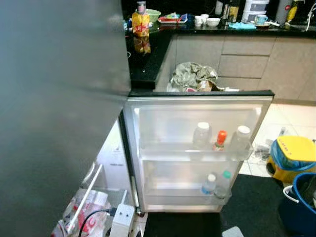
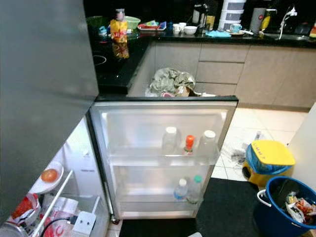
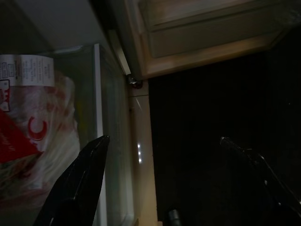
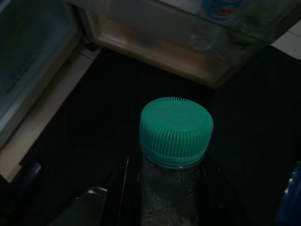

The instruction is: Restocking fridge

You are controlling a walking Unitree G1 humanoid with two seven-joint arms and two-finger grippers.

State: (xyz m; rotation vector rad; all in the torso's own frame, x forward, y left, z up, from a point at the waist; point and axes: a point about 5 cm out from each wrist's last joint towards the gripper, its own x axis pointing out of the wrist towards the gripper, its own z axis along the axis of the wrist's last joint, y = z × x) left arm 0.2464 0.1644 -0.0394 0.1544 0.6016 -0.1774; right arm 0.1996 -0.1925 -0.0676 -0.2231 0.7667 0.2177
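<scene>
The fridge's lower door (image 1: 163, 123) stands wide open ahead of me. Its upper shelf holds two white-capped bottles (image 1: 201, 134) (image 1: 242, 136) and an orange-capped one (image 1: 220, 140). On the lower shelf are a white-capped bottle (image 1: 209, 183) and a green-capped bottle (image 1: 225, 178). In the right wrist view, my right gripper (image 4: 169, 197) is shut on a clear bottle with a green ribbed cap (image 4: 176, 129), held upright over the dark mat (image 4: 94, 122) in front of the door. My left gripper (image 3: 163, 139) hangs open low beside the fridge's bottom corner, with nothing between its fingers.
A grey upper fridge door (image 1: 54, 98) takes up the left. Inside the fridge lie a plate with an orange fruit (image 2: 49, 175) and red-and-white bags (image 3: 28, 141). A yellow bin (image 2: 269, 158) and blue bucket (image 2: 289, 205) stand at the right. Behind the door are a crumpled bag (image 1: 193, 76) and a cluttered black counter (image 1: 148, 54).
</scene>
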